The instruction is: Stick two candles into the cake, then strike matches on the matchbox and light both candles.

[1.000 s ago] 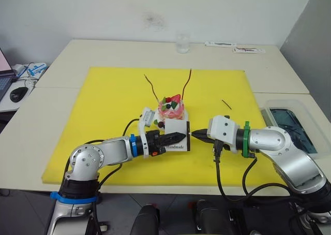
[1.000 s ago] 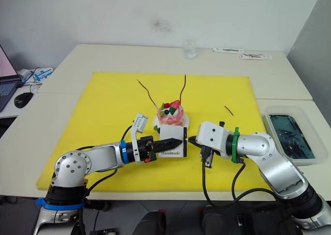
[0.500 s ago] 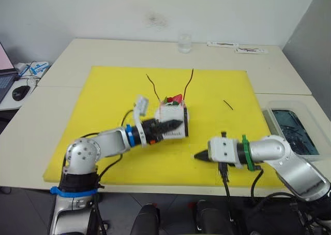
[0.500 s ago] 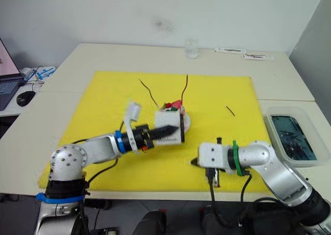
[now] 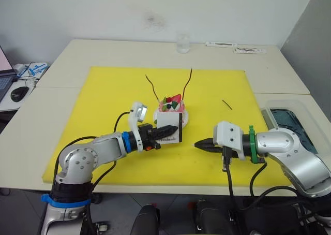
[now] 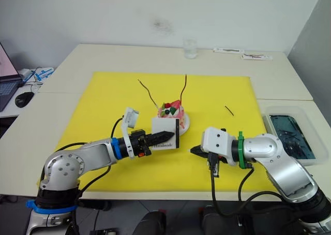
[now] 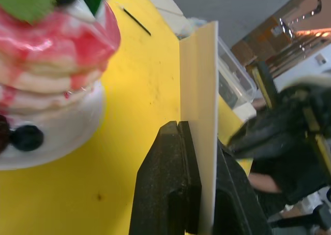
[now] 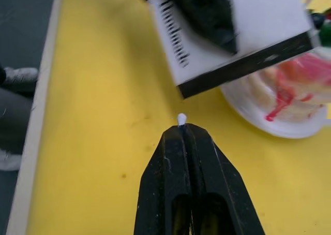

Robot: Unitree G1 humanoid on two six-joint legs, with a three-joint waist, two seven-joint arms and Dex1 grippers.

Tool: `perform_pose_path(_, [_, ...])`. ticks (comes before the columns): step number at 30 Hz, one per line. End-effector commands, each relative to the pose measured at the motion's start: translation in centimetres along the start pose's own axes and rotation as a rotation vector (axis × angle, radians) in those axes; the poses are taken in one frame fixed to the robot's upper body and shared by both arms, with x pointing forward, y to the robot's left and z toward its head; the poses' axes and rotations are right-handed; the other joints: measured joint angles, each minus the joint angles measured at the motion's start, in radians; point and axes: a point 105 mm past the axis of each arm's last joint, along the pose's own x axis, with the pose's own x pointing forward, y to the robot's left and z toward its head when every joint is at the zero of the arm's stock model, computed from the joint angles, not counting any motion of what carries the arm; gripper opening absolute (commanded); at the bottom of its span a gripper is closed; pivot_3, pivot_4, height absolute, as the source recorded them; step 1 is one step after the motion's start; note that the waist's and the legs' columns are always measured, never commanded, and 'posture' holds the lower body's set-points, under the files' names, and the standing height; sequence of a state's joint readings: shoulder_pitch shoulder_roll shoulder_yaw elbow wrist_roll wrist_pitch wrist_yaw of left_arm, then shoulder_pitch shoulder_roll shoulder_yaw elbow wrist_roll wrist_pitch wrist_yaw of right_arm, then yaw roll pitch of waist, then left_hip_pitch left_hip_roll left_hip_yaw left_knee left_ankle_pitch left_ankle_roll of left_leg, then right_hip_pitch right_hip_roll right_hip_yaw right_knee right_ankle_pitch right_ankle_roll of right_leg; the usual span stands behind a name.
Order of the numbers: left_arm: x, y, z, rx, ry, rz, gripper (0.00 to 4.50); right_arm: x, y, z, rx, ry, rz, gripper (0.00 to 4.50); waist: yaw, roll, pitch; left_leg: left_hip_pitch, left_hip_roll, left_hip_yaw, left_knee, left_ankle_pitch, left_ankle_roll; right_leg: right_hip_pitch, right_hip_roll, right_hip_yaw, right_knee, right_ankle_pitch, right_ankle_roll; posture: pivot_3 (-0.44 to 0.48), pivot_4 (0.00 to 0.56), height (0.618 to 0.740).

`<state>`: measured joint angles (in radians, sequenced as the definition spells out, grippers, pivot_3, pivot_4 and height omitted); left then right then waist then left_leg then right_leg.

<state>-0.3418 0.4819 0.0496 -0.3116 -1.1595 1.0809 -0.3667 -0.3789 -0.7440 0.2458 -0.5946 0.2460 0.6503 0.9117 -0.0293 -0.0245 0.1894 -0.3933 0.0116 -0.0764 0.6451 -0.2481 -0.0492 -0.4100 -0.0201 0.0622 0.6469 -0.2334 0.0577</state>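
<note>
Landmark: cake (image 5: 171,108), on its white plate (image 5: 182,122) near the middle of the yellow mat (image 5: 103,105).
Candles: two, candle (image 5: 152,87) and second candle (image 5: 188,83), stuck upright in the cake's top, long axes near vertical, leaning apart from each other toward their tips.
Matchbox (image 5: 169,133): off the mat, just in front of the cake, flat face toward the camera, black strip (image 8: 261,60) along the edge facing the right arm.
Left gripper (image 5: 164,132): clamped on the matchbox, one finger on each flat face, pointing toward the right arm.
Right gripper (image 5: 199,144): in front of the cake and to its right, apart from the matchbox, pointing at the strip; fingers pressed together on a match (image 8: 181,119), pale tip just poking out toward the strip, not touching it.
Second match (image 5: 226,104): flat on the mat, well to the right of the cake, long axis slanting away to the left.
</note>
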Motion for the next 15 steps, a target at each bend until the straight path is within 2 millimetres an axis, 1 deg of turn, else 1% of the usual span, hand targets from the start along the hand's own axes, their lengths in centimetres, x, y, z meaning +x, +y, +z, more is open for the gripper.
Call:
perform_pose_path(1, [0.1,-0.9,0.4,0.056,-0.02,-0.038,0.0,-0.1,-0.9,1.0,-0.032,-0.004,-0.061,0.04,0.0,0.0,0.0,0.0,0.0,0.0,0.0,0.0,0.0,0.0,0.0,0.0,0.0,0.0,0.0,0.0,0.15,0.74])
perform_pose_path(7, [0.4,-0.8,0.6,0.068,-0.022,-0.048,0.0,0.7,-1.7,1.5,-0.055,-0.002,-0.099,0.04,-0.001,0.0,0.0,0.0,0.0,0.0,0.0,0.0,0.0,0.0,0.0,0.0,0.0,0.0,0.0,0.0,0.15,0.74])
perform_pose_path(15, [0.8,-1.0,0.5,0.075,-0.018,-0.06,0.0,1.5,-1.7,2.0,-0.069,-0.012,-0.09,0.04,-0.001,0.0,0.0,0.0,0.0,0.0,0.0,0.0,0.0,0.0,0.0,0.0,0.0,0.0,0.0,0.0,0.15,0.74])
